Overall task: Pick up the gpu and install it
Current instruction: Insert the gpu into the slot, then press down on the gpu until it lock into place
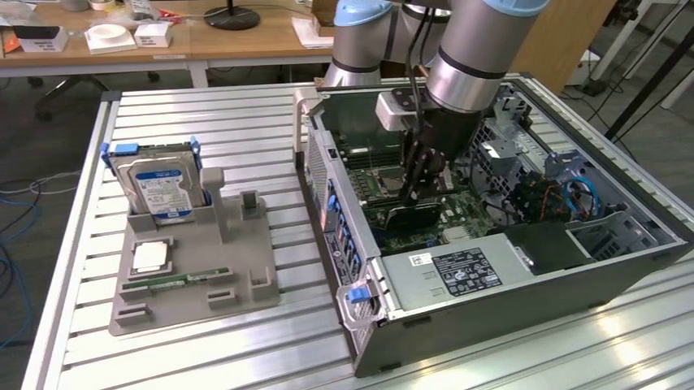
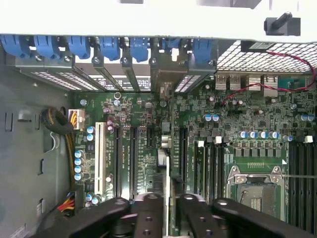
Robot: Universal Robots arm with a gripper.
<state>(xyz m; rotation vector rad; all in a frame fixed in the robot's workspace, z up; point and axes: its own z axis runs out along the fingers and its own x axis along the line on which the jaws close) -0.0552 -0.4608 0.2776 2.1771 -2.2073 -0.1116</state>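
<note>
The gpu, a slim dark card, stands on edge on the green motherboard inside the open computer case. My gripper reaches straight down onto it from above. In the wrist view the gpu runs as a thin edge between two expansion slots, its metal bracket end at the case's rear slot openings. The gripper has its two black fingers drawn in close on either side of the card's upper edge, not yet shut on it.
At the exterior view's left, a grey holder tray carries a hard drive in a blue frame, a processor and a green memory stick. Inside the case are the empty processor socket, blue slot clips and cables.
</note>
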